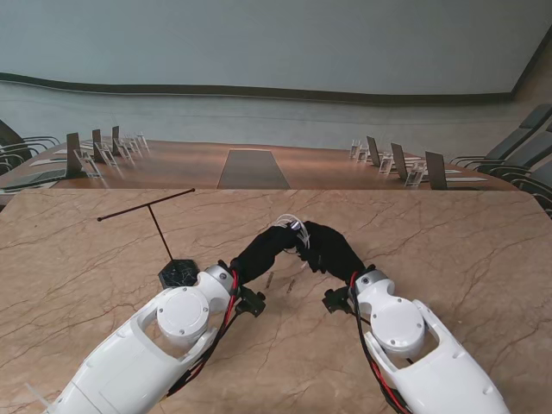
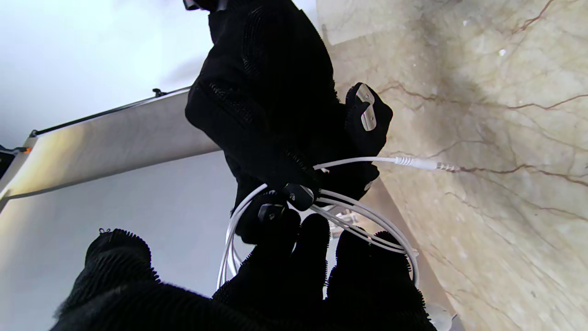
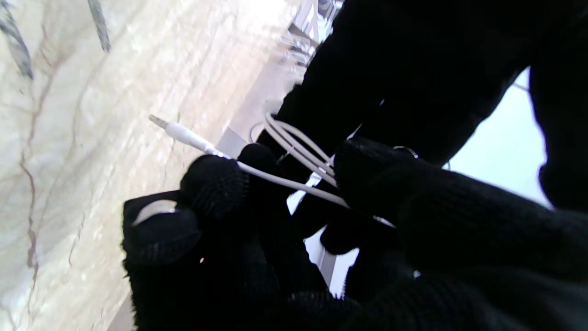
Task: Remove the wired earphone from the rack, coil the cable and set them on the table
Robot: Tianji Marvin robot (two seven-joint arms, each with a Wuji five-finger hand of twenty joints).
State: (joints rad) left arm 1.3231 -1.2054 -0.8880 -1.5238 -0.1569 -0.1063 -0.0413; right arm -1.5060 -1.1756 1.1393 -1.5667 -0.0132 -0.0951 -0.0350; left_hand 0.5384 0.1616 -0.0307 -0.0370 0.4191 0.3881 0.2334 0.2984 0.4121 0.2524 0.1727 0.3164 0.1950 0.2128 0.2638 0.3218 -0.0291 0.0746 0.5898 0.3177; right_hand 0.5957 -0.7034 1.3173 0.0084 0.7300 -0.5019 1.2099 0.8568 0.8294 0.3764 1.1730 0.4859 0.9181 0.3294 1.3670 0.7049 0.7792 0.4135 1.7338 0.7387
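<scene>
Both black-gloved hands meet over the middle of the marble table. The white earphone cable (image 1: 289, 226) shows as a small bundle between them. In the left wrist view the cable (image 2: 367, 216) lies in several loops around the fingers of my left hand (image 2: 294, 271), and its plug (image 2: 425, 164) sticks out to one side. My right hand (image 1: 332, 248) pinches the strand near the plug (image 3: 181, 133) between thumb and fingertips (image 3: 213, 184). My left hand (image 1: 263, 250) is open, with the loops (image 3: 298, 147) around its fingers. The thin black rack (image 1: 155, 216) stands bare to the left.
The rack's dark base (image 1: 179, 273) sits just beside my left forearm (image 1: 172, 323). The marble table (image 1: 448, 241) ends at a far edge, with a conference table and chairs (image 1: 397, 164) beyond it.
</scene>
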